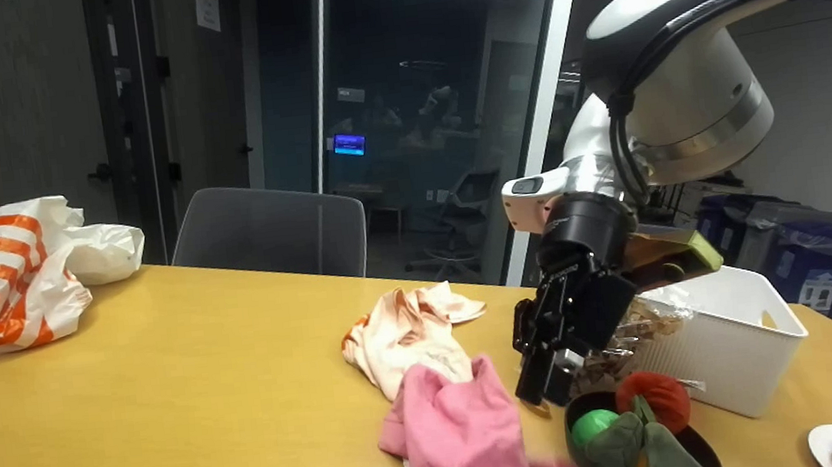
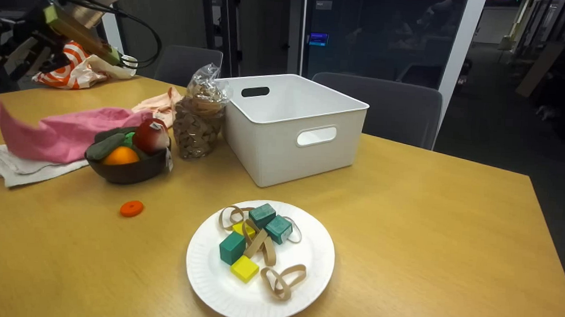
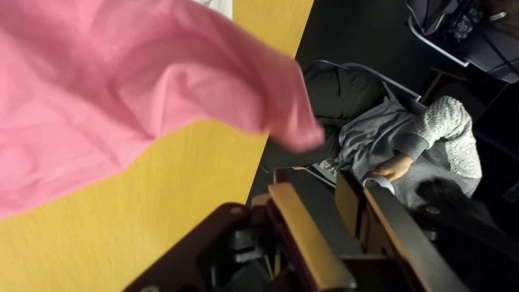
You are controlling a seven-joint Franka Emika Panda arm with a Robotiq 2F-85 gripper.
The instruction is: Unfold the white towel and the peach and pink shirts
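The pink shirt (image 1: pixel 464 433) lies crumpled and partly spread on the table, also in an exterior view (image 2: pixel 74 132) and the wrist view (image 3: pixel 121 89). One corner of it is raised off the table and blurred, apart from the fingers. The white towel (image 2: pixel 36 170) lies folded under it; only a sliver shows in the wrist view (image 3: pixel 221 5). The peach shirt (image 1: pixel 407 335) lies bunched beyond the pink one, mostly hidden in an exterior view (image 2: pixel 163 106), out of the wrist view. My gripper (image 3: pixel 312 184) is open with nothing between its fingers, above the table beside the pink shirt.
A dark bowl (image 2: pixel 127 173) of toy produce stands against the shirts. A clear bag of brown pieces (image 2: pixel 198 126) and a white bin (image 2: pixel 306 155) stand beside it. A paper plate (image 2: pixel 306 274) holds blocks and bands. A person (image 3: pixel 385 138) sits at the table edge.
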